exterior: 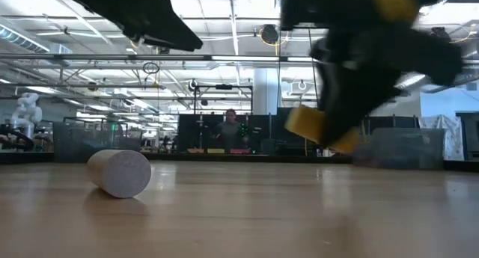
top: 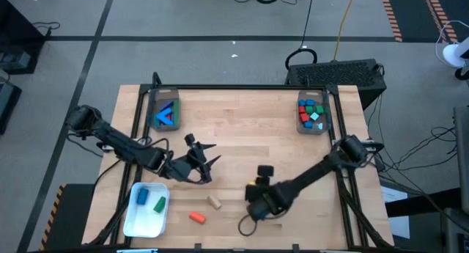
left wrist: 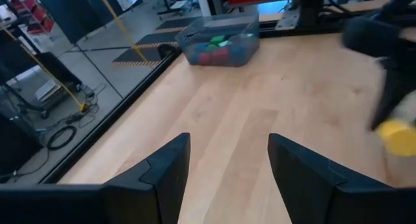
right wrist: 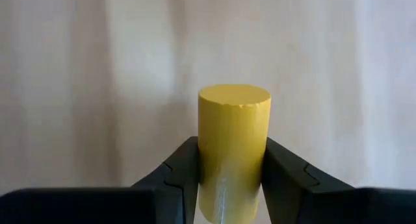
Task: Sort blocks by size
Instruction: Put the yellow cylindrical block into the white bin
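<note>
Though blurred in low view, right claw [right wrist: 229, 178] grips yellow cylinder [right wrist: 233, 146]; left claw [left wrist: 227, 165] released, empty.

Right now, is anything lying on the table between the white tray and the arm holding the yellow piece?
Yes. In the high view, an orange block and a tan cylinder lie on bare wood between the white tray and the right gripper, which holds the yellow cylinder.

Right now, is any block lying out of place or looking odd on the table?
Nothing is damaged. The tan cylinder and orange block lie loose beside the white tray, not yet sorted. The right gripper holds a yellow cylinder.
</note>
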